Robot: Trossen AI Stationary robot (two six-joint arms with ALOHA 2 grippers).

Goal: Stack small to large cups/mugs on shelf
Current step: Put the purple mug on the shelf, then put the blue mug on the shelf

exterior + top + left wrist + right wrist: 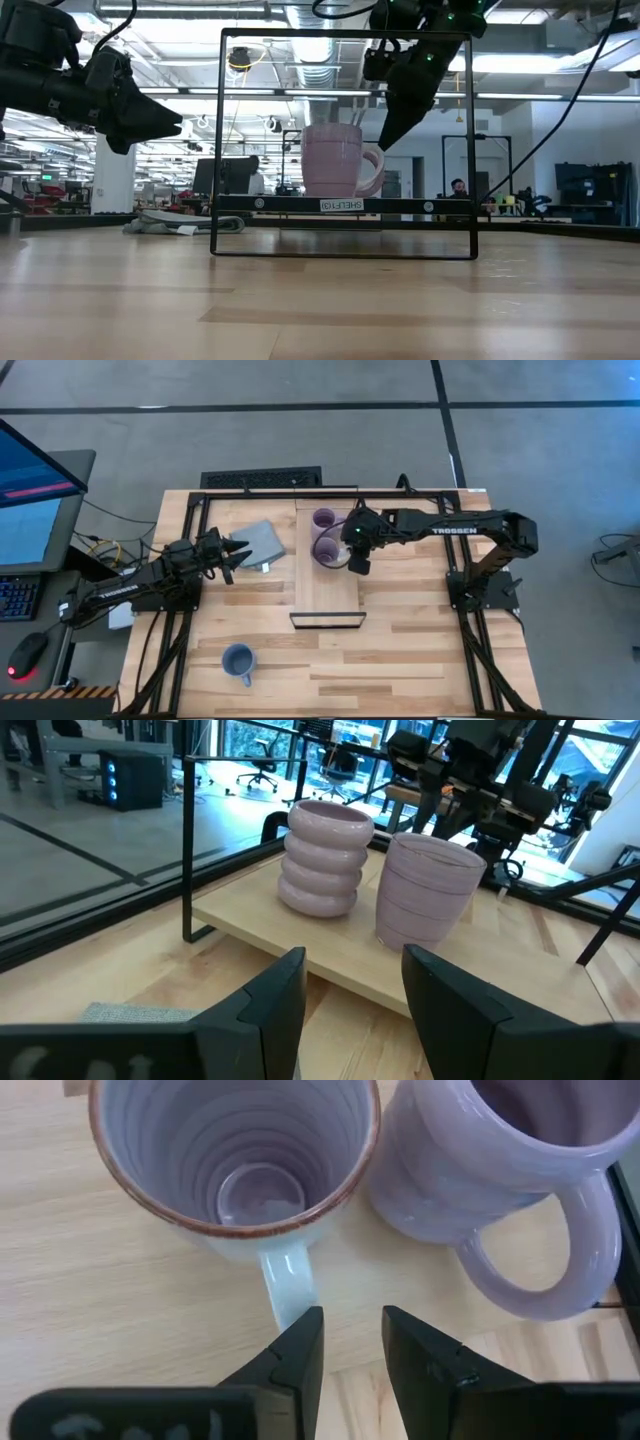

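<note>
three mugs – two lavender mugs [326, 535] (on one shelf [327, 595]), one blue mug [238, 660] – one cloth [259, 545].

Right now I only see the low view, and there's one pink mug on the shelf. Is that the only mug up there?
Observer: No, there are two. A bulgy mug stands behind the ringed mug on the shelf, so from your side one hides the other.
Operator: Where's the blue one?
Observer: The blue mug is off the shelf, down on the table, on the left arm's side.
Operator: Is the right gripper holding a mug?
Observer: No. The right gripper is open, with its tips close to the ringed mug's handle but not gripping it.
</note>
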